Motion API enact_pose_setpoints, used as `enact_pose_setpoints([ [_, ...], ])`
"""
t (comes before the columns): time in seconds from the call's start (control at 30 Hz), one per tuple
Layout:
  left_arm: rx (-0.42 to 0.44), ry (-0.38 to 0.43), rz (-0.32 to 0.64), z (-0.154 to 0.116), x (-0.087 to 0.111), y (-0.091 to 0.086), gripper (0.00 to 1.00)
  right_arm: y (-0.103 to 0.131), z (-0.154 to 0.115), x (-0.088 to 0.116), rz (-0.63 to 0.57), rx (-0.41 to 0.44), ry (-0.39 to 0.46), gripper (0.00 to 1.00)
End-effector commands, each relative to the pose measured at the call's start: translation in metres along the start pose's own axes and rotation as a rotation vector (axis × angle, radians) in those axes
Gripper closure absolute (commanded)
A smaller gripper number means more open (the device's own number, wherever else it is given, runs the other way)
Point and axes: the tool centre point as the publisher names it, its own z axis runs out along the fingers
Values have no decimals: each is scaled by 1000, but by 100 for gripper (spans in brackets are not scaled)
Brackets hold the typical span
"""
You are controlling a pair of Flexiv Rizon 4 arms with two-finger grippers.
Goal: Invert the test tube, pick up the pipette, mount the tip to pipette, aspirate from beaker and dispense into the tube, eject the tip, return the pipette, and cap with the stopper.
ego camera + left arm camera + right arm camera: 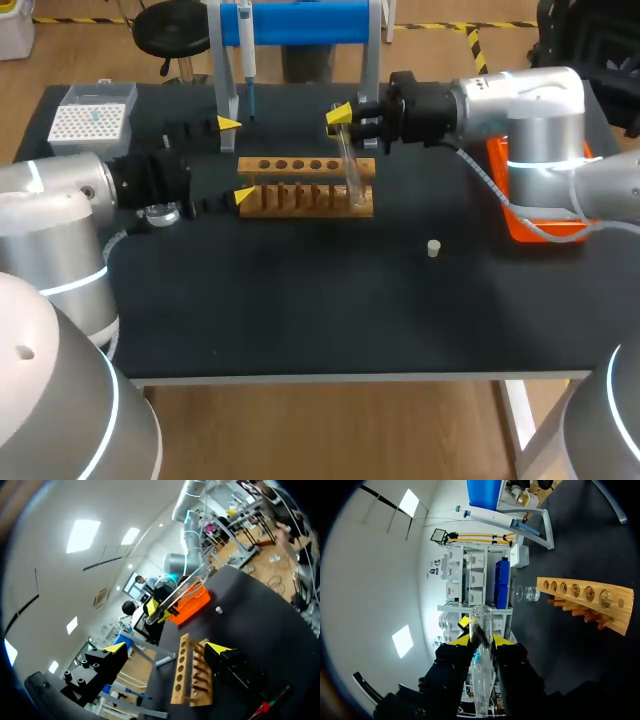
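Holding tilted test tube (350,165) over wooden rack (310,198), right gripper (340,118), left gripper (236,160) spread wide at rack's end, stopper (433,248) on open tabletop (300,300)

Head view: bright, even light from overhead. Black table (300,310) is matte and takes little glare. Shadows on it are faint, barely seen at the 6 o'clock side of the rack (306,186). White sheen on left arm (50,230) at 8 o'clock and on right arm (535,105) at 2 o'clock. Right wrist view: tube (481,670) glints along its glass.
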Motion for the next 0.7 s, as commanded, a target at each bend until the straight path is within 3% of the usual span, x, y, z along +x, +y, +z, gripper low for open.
enact_pose_setpoints([
  [0.03, 114, -181, 587, 3, 6, 6, 0, 0, 0, 1, 0, -1, -4, 100],
  [0.33, 196, -168, 842, 18, -4, -7, 0, 0, 0, 1, 0, -1, -4, 100],
  [0.7, 288, -155, 953, 43, 14, -32, 0, 0, 0, 1, 0, -1, -4, 100],
])
